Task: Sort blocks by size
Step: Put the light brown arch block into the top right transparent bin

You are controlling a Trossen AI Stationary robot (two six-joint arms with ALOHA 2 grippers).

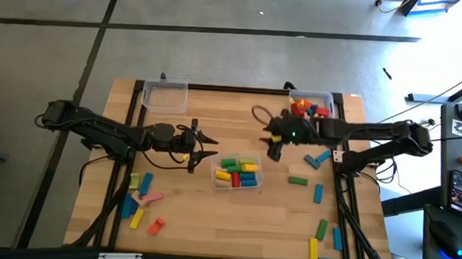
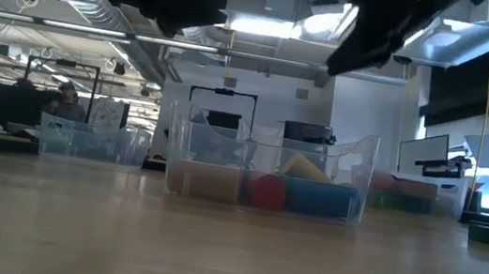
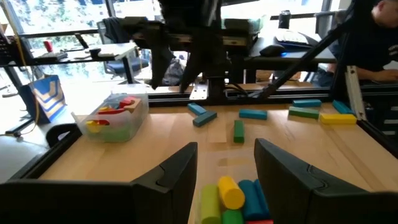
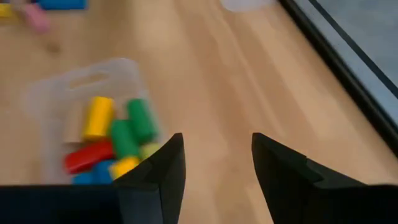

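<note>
Wooden tabletop w/ three clear bins on it. Middle bin sits centre and holds short blocks in yellow, green, red, blue; I see the same pile thru its clear wall in the low view. Far-right bin has red and orange pieces; far-left bin I can't read any contents in.

Left gripper hangs above the table just left of the middle bin, pointing toward it. From its wrist cam the fingers stand apart, nothing between them, yellow and green blocks in the bin just below.

Right gripper is up near the far-right bin, angled down toward the middle one. Its wrist cam shows the fingers apart too, bare wood in the gap, no block held.

Loose blocks: a cluster near the front-left corner w/ yellow, blue, pink, orange; on the right side a blue bar, a green one, another blue, plus green, yellow, blue toward the front-right corner.

A person's dark sleeve shows beyond the table in the left wrist cam.
</note>
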